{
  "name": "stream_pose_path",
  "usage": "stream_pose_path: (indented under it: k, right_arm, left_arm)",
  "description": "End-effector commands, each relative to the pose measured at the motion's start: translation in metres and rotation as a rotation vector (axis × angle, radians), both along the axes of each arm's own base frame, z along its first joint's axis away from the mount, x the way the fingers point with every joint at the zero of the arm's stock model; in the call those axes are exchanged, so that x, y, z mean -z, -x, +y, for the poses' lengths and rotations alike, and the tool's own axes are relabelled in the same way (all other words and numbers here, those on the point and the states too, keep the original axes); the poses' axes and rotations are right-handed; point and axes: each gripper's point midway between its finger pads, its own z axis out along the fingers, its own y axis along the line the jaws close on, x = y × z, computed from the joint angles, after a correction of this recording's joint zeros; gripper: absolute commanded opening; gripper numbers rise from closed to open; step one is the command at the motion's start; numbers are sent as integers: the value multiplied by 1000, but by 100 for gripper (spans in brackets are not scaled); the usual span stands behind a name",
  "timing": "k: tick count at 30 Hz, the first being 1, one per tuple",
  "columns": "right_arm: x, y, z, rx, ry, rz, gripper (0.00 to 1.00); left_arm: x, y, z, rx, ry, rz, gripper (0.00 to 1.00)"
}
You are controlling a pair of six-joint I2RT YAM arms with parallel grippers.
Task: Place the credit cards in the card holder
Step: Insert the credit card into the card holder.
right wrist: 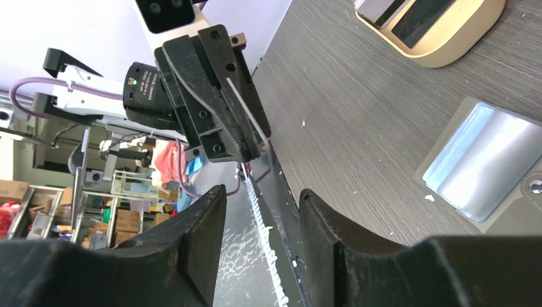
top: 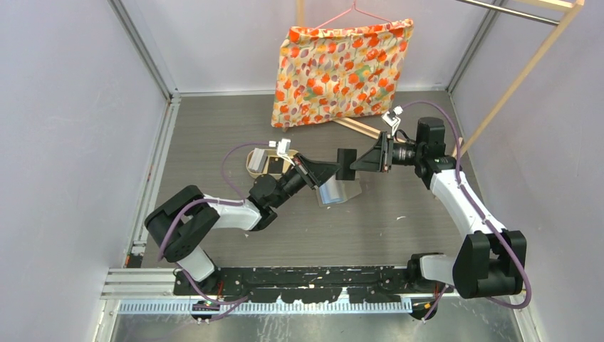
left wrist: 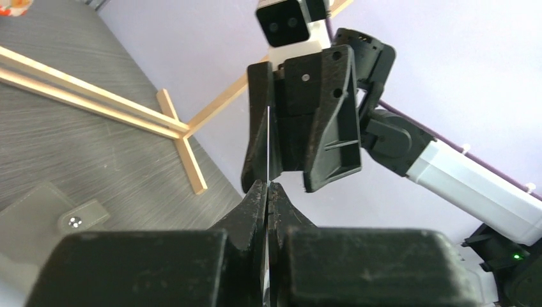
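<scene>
Arm bases: bolted at the near edge of the table (top: 214, 121), left arm on the left, both reaching inward to meet over the middle.
Card holder (right wrist: 479, 160): lies open and flat on the table, below and just nearer than the meeting grippers; pale blue-white clear pocket faces up; snap tab at one corner.
Left gripper (left wrist: 267, 190): raised above the table, pointing at the right gripper; jaws closed on a thin credit card (right wrist: 248, 113).
Credit card: seen edge-on in both wrist views; it juts out past the left fingertips toward the right gripper.
Right gripper (right wrist: 262, 192): faces the left gripper tip to tip; jaws stand apart, nothing clamped.
Card-to-right-gripper relation: in the left wrist view the free end of the card runs alongside one right finger; contact cannot be confirmed.
Tan tray (right wrist: 441, 59): oval, on the table beyond the left gripper, apart from the card holder.
Tray contents: one black card (right wrist: 428, 19) and at least one pale card (top: 260, 157) beside it.
Wooden frame (left wrist: 96, 96): slats on the table farther back.
Floral cushion (top: 342, 71): at the far end, orange-patterned, hanging upright from a pink hanger.
</scene>
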Motion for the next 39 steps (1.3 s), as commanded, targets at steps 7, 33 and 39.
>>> stream_pose_path:
  k: [7,33,39]
  right_arm:
    - [-10,-7,1,14,-25,-10,48]
    - [21,15,-24,-70,286,-270,1]
    - [40,5,-31,-52,358,-237,1]
  left_arm:
    - [-38,7,-3,24,115,-65,0]
    - [66,5,76,-219,-615,70,96]
    - [77,14,85,-167,-567,134,100]
